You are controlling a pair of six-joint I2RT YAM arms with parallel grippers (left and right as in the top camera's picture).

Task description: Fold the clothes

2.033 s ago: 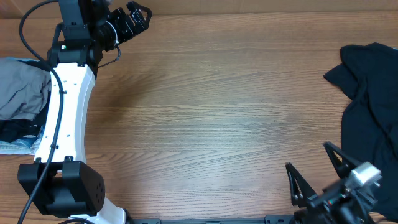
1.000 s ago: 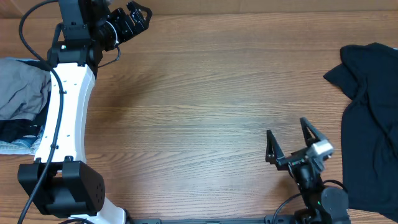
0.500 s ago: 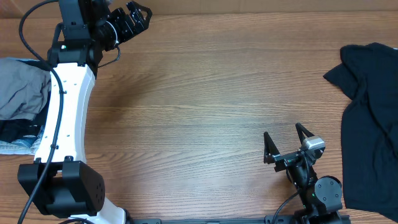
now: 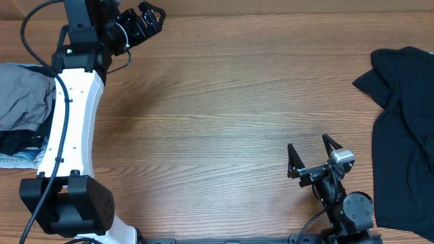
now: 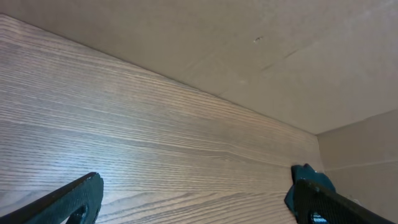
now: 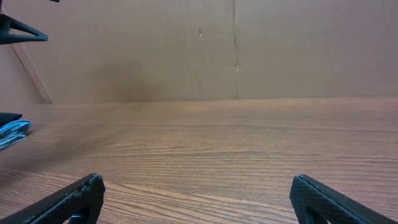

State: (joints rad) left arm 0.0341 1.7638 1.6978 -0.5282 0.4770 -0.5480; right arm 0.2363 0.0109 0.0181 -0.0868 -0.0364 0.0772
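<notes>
The clothes lie in two places. A wrinkled grey garment (image 4: pixel 24 98) is heaped at the table's left edge, and a large black garment (image 4: pixel 405 115) is spread at the right edge. My left gripper (image 4: pixel 147 15) stands open at the far left corner, over bare wood and well away from the grey garment. The left wrist view shows its fingers (image 5: pixel 71 199) wide apart, with a dark bit of the black garment (image 5: pixel 306 175) far off. My right gripper (image 4: pixel 308 145) is open near the front edge, left of the black garment and holding nothing. Its fingers (image 6: pixel 74 198) frame bare wood.
Dark and light-blue fabric (image 4: pixel 17 152) lies under the grey garment, and shows again as blue fabric (image 6: pixel 12 129) at the left of the right wrist view. The left arm's white link (image 4: pixel 68 122) stretches along the left side. A cardboard wall (image 6: pixel 236 50) backs the wooden table (image 4: pixel 224 115).
The right gripper swung in from the front right corner to left of the black garment, then settled lower. It has held still for the last half second. The left arm is unmoved.
</notes>
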